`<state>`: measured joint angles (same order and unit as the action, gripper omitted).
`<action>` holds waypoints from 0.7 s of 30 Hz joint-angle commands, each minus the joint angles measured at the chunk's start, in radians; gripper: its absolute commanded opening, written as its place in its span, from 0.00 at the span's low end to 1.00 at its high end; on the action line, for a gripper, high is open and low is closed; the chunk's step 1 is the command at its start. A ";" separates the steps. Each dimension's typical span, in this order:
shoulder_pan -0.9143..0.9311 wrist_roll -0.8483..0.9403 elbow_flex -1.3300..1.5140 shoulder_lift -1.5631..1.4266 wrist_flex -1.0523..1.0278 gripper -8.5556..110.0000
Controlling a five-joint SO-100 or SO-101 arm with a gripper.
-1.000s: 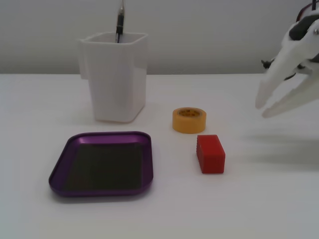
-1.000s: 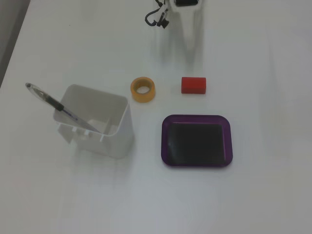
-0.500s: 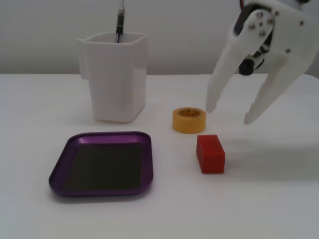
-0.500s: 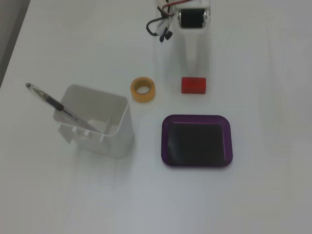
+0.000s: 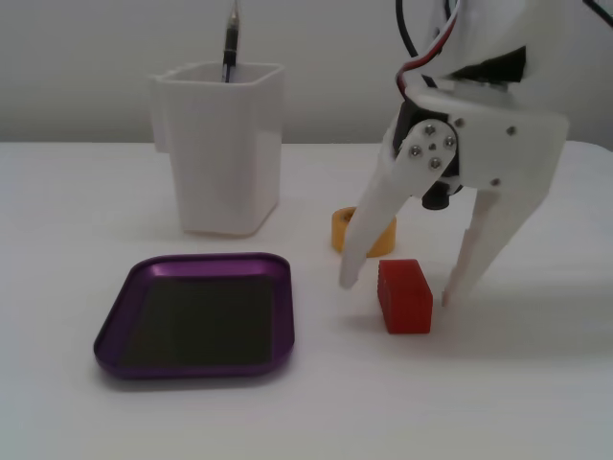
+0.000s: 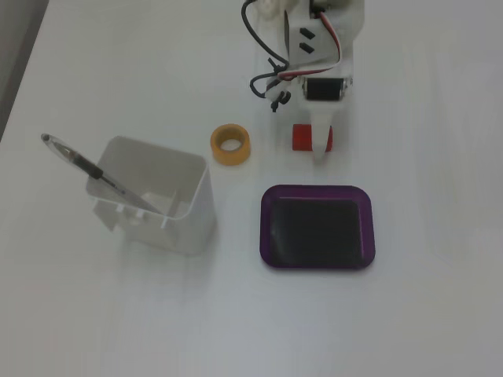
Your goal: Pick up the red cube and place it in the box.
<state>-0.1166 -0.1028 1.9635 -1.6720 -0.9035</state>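
Lowered since before, my gripper [image 5: 395, 289] straddles the red cube [image 5: 404, 296], jaws wide; a fixed view [image 6: 300, 138] hides that spread.

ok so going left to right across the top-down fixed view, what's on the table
pen in the white container → yellow tape roll → red cube, with the open end effector over it; the purple box sits below in that picture

A yellow tape roll [image 6: 230, 144] lies near a white container [image 5: 222, 146] holding a pen [image 6: 94, 172].
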 commanded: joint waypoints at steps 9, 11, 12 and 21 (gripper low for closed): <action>0.003 0.003 -0.035 0.121 0.037 0.27; 0.003 0.003 -0.041 0.143 0.037 0.24; 0.008 0.003 -0.041 0.150 0.037 0.22; 0.060 0.003 -0.041 0.150 0.021 0.07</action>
<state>-0.0675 -0.1012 1.9313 -1.5232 -0.8774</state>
